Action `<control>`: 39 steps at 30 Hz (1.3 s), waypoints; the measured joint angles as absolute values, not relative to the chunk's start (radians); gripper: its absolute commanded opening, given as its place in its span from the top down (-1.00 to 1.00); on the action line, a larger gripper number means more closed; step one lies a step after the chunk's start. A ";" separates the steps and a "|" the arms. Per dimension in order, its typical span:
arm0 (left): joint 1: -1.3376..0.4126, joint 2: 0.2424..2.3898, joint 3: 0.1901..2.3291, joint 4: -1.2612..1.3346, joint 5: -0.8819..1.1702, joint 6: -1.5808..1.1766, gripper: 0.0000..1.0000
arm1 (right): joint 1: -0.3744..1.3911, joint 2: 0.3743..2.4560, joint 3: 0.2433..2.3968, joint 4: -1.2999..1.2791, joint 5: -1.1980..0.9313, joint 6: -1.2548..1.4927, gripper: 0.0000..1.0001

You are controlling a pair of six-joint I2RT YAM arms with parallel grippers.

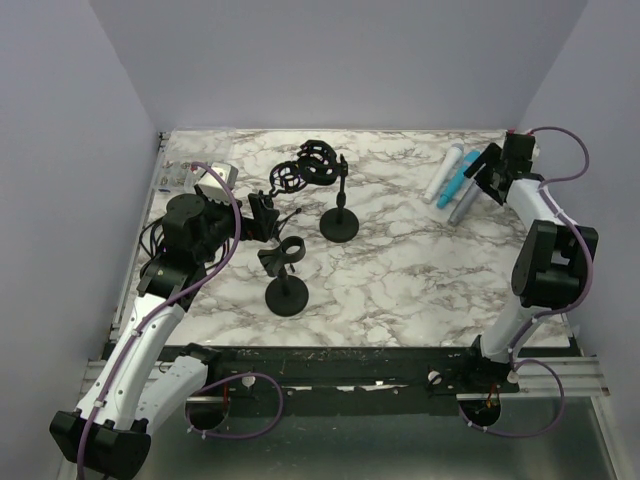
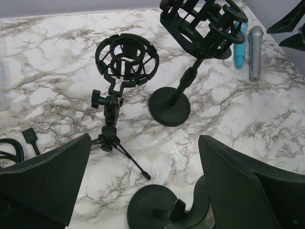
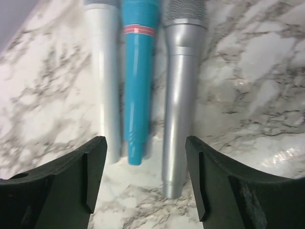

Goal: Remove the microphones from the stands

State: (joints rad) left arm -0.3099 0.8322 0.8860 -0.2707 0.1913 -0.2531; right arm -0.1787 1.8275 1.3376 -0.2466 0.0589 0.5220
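Three microphones lie side by side on the marble table at the back right: a white one (image 1: 443, 172) (image 3: 107, 71), a blue one (image 1: 455, 181) (image 3: 138, 71) and a grey one (image 1: 467, 201) (image 3: 178, 95). My right gripper (image 1: 482, 172) (image 3: 145, 143) is open and empty, just beside the grey one's head end. Three black stands hold no microphone: a tripod shock mount (image 1: 287, 180) (image 2: 126, 59), a round-base shock mount (image 1: 339, 224) (image 2: 169, 107) and a clip stand (image 1: 285, 296) (image 2: 157, 207). My left gripper (image 1: 262, 218) (image 2: 144, 143) is open and empty above the clip stand.
Clear packaging sits at the table's back left corner. A black cable with a plug (image 2: 29, 136) lies left of the tripod. Lilac walls close in the table on three sides.
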 measured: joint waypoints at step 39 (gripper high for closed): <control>-0.309 0.837 0.886 -0.271 0.192 -0.253 -0.97 | 0.289 1.842 1.399 0.289 -0.866 0.902 -0.31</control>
State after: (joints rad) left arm -0.3088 0.8368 0.8860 -0.2707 0.1917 -0.2535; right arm 0.2893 1.8423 1.3987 0.2890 -0.8661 0.9016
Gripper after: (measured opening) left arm 0.980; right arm 0.704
